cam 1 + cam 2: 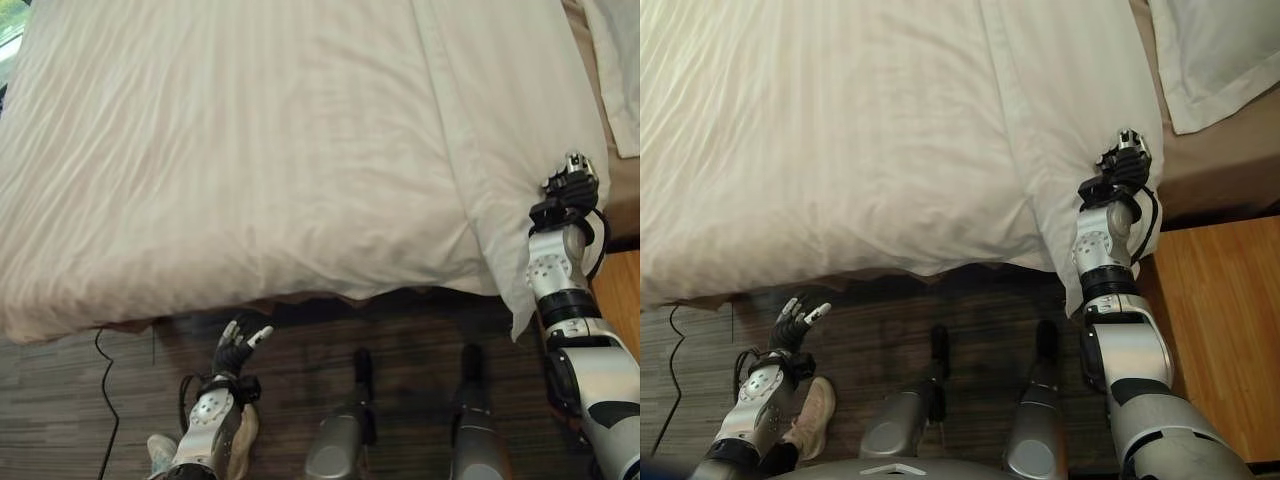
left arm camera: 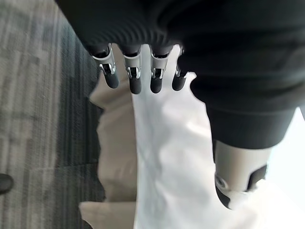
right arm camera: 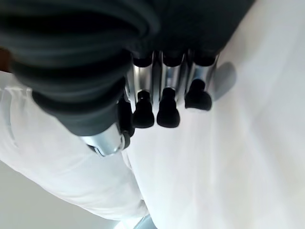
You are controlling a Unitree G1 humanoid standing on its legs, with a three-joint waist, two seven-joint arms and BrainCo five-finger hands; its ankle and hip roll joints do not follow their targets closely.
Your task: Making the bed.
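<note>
Looking down on a white duvet (image 1: 250, 150) spread over the bed (image 1: 1210, 165), faintly striped and wrinkled, with its near edge hanging over the side towards the dark striped floor (image 1: 400, 340). At the duvet's near right corner, finding the right hand (image 1: 1125, 165) resting on top of the cloth, right by the duvet's side edge; seen from its own wrist, fingers (image 3: 162, 107) curled in with dark tips bent towards the thumb and a fold of the white duvet caught between them, so clamped on the cloth. Below the duvet's hanging near edge, towards its left part, finding the left hand (image 1: 235, 350) low over the floor, apart from the cloth, fingers (image 2: 132, 78) straight and spread, thumb out to the side, holding nothing. Beyond the duvet's right edge, seeing a bare brown strip of the bed and a white pillow (image 1: 1210, 60) lying on it, apart from the duvet. Beside the duvet's near right corner, lower down, noting a wooden surface (image 1: 1220, 320). On the floor under the duvet's left part, just beside the left arm, noting a beige shoe (image 1: 812, 415).
</note>
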